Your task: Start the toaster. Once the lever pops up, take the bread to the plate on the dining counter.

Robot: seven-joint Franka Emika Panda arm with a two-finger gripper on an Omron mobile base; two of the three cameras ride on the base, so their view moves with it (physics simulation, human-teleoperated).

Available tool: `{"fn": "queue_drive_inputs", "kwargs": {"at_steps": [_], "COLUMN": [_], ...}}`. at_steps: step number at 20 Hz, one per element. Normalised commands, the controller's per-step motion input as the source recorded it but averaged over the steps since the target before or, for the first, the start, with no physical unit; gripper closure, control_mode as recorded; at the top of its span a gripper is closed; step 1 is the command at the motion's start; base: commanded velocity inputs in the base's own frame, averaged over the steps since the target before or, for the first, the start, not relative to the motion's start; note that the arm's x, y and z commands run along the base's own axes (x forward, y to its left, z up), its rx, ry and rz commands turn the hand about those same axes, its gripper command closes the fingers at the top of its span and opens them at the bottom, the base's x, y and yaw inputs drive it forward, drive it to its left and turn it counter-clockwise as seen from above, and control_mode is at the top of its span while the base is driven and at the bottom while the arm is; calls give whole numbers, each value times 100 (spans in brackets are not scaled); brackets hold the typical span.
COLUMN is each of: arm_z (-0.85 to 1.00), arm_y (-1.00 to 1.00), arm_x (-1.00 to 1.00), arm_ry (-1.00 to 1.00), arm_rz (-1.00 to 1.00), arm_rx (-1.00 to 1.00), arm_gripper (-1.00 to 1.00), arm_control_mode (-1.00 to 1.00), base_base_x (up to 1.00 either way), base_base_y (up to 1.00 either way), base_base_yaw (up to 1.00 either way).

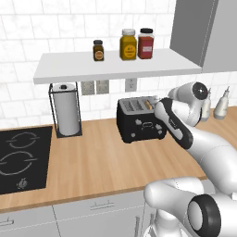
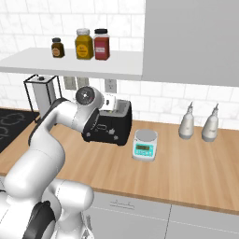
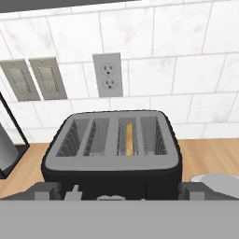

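left base view behind-left, right base view behind-right, both angled down over worktop, sharing the toaster [image 1: 140, 119] and shelf [image 2: 74, 63], hand view close above toaster slots, facing tiled wall

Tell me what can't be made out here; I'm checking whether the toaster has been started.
- Toaster lever: not discernible in any view; the hand view's bottom edge cuts off the front.
- Gripper: the forearm hides it in both base views; only the hand view shows it, open.
- Bread: only its top edge shows in a slot.
- Scale display: too small to read.
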Motion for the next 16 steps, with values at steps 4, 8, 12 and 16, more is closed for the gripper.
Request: {"fn": "queue_drive_inputs", "kwargs": {"at_steps": [4,8,12,16], "arm_z": [0,0,0,0], "arm_y": [0,0,0,0], "arm_x": [0,0,0,0], "arm_ry": [0,0,0,0], "arm_rz": [0,0,0,0], "arm_rx": [0,0,0,0], "arm_gripper": [-100,-100,-100,-100], "arm_control_mode": [-100,-100,-100,-100], "base_base_x": [0,0,0,0], "base_base_y": [0,0,0,0], "base_base_yaw": [0,0,0,0]}}
